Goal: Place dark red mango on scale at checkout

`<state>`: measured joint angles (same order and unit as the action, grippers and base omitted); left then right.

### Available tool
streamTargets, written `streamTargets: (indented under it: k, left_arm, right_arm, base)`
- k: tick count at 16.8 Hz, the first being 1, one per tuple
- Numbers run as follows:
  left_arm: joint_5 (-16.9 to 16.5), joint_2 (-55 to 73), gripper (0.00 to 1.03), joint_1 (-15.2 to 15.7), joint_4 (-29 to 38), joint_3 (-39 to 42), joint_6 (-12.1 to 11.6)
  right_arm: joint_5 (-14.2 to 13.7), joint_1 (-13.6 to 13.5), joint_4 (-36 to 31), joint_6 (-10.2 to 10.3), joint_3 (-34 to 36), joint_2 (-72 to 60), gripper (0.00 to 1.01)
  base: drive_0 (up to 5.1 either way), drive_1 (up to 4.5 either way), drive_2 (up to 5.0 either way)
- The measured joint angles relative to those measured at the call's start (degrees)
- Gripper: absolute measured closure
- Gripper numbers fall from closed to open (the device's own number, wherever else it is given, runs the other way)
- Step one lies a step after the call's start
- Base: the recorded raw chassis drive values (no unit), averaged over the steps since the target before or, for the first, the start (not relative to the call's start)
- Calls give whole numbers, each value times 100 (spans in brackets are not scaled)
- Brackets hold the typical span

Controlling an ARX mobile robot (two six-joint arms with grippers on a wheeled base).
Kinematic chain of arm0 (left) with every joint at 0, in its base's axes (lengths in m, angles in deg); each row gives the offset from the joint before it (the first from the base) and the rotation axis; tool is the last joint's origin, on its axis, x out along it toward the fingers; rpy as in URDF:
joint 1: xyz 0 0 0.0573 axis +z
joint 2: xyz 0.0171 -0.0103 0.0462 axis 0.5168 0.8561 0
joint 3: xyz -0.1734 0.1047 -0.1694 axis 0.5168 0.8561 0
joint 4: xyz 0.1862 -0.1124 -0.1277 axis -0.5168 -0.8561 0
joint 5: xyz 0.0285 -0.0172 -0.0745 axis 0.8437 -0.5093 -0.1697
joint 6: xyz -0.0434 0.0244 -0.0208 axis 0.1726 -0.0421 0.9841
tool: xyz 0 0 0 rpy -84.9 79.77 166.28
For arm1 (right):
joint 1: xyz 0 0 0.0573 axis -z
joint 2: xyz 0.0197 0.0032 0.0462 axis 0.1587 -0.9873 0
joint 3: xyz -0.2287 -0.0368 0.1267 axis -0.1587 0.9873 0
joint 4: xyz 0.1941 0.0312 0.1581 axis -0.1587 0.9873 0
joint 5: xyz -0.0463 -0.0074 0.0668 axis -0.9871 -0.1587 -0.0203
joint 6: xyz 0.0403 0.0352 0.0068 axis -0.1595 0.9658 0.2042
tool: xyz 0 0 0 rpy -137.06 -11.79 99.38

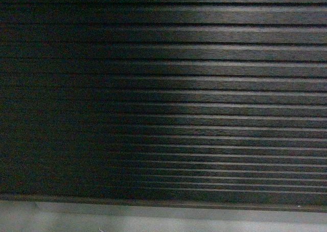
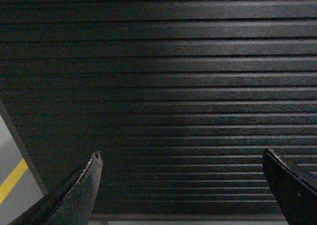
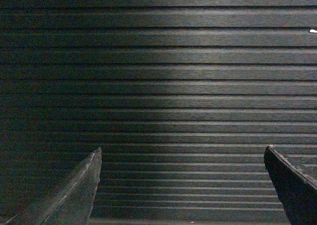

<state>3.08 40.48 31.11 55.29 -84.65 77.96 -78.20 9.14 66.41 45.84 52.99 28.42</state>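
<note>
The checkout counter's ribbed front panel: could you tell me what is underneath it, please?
Below the checkout panel runs a grey base plinth, and the left wrist view shows grey floor with a yellow line. The countertop is out of frame.

A grey floor (image 2: 10, 150) shows at the left wrist view's lower-left corner, crossed by 1 slanting yellow line (image 2: 11, 181) (probably painted or taped).

No text, label, brand, number or sign can be read in any view — the dark ribbed front panel of the checkout (image 1: 163, 89) is seen, and it carries no writing at all.
</note>
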Motion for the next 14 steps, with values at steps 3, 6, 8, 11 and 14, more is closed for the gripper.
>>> streamTargets:
  k: [3,6,8,11,14]
  left_arm:
    - [0,-2,5,0,0,0,0]
    - [0,-2,5,0,0,0,0]
    - [0,-2,5,0,0,0,0]
    - [0,0,5,0,0,0,0]
    - [0,-2,5,0,0,0,0]
  right_arm:
    - [2,0,0,0,0,0,3]
    - [2,0,0,0,0,0,3]
    - [0,0,0,0,0,0,3]
    - [2,0,0,0,0,0,3]
    - [0,0,0,0,0,0,3]
  base:
    - [0,0,0]
    - [0,0,0]
    - [0,0,0]
    - [0,0,0]
    - [0,0,0]
